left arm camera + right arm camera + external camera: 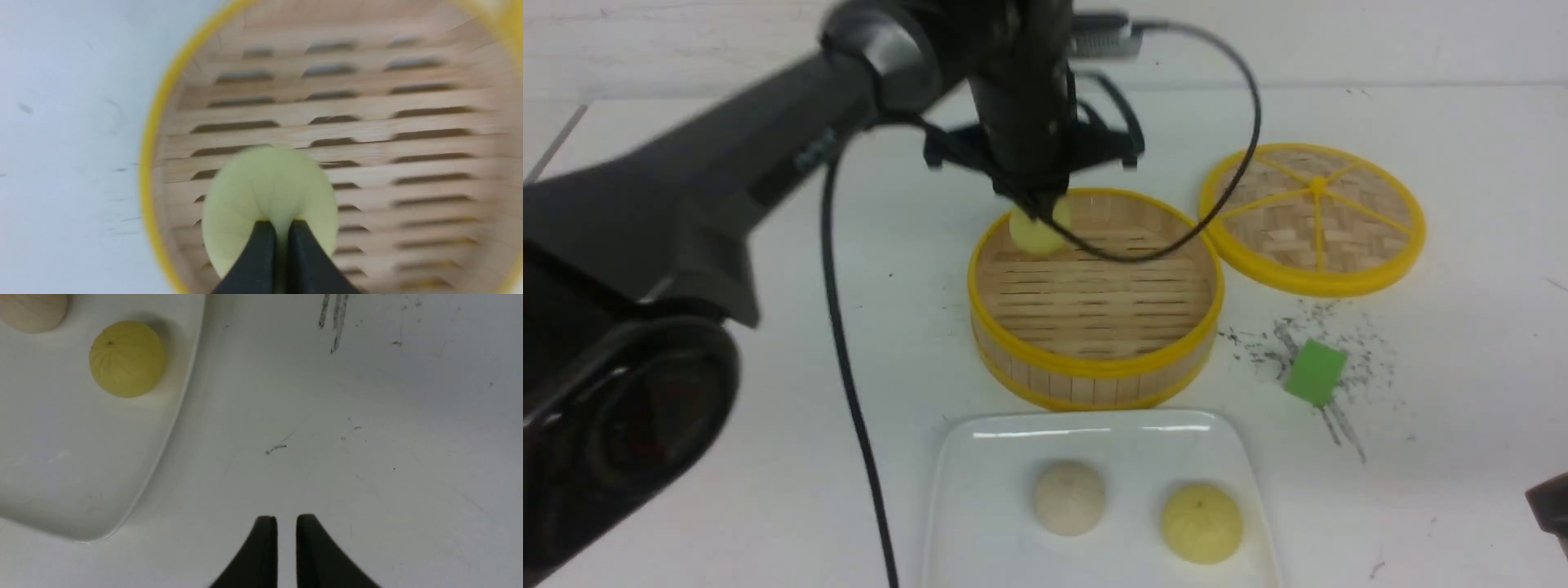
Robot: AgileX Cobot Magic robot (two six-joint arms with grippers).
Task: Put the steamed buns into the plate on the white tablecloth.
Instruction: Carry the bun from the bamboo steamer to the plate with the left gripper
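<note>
My left gripper (1039,214) reaches down into the round bamboo basket (1094,367) and is shut on a pale yellow steamed bun (1039,233). In the left wrist view its gripper (282,223) pinches the soft bun (265,188) above the basket's slats. The white plate (980,490) lies on the white tablecloth (1462,327) in front of the basket. It holds an off-white bun (1069,497) and a yellow bun (1201,523). My right gripper (287,518) hovers over bare cloth beside the plate (61,457), fingers nearly together and empty.
The yellow-rimmed woven lid (1313,218) lies flat to the right of the basket. A green cube (1315,372) sits among dark scuff marks at the right. The left arm's cable hangs across the basket and down past the plate's left side.
</note>
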